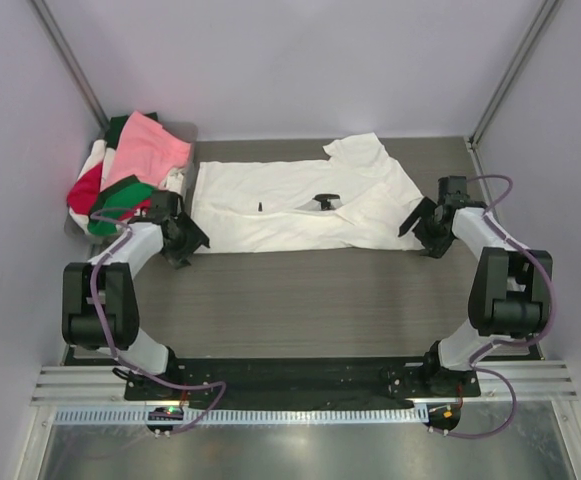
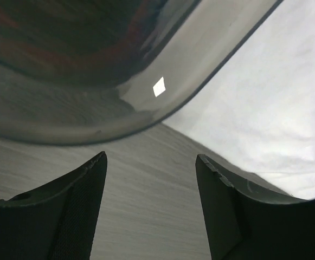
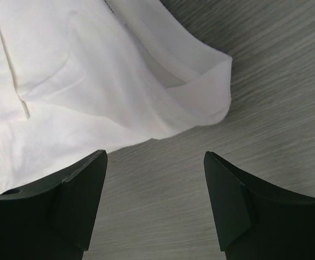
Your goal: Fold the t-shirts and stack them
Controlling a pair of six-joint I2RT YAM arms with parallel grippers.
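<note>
Found white t-shirt (image 1: 290,205) lying mid-table, seemingly folded once lengthwise, one sleeve sticking out. Saw left gripper (image 2: 150,157) and right gripper (image 3: 154,154) gaping wide, empty, at its ends. Judged cross-folds and stacking undone, coloured t-shirts (image 1: 130,160) heaped in grey tray (image 2: 92,114) untouched.

We cannot make out the two dark marks (image 1: 323,200) on the white t-shirt (image 1: 270,205); from above they are too small. At the left wrist the grey tray (image 2: 92,76) is a close blur running off the top edge. From above, the pile of coloured t-shirts (image 1: 135,160) hides most of it. At the right wrist the white t-shirt runs off the top and left edges.
</note>
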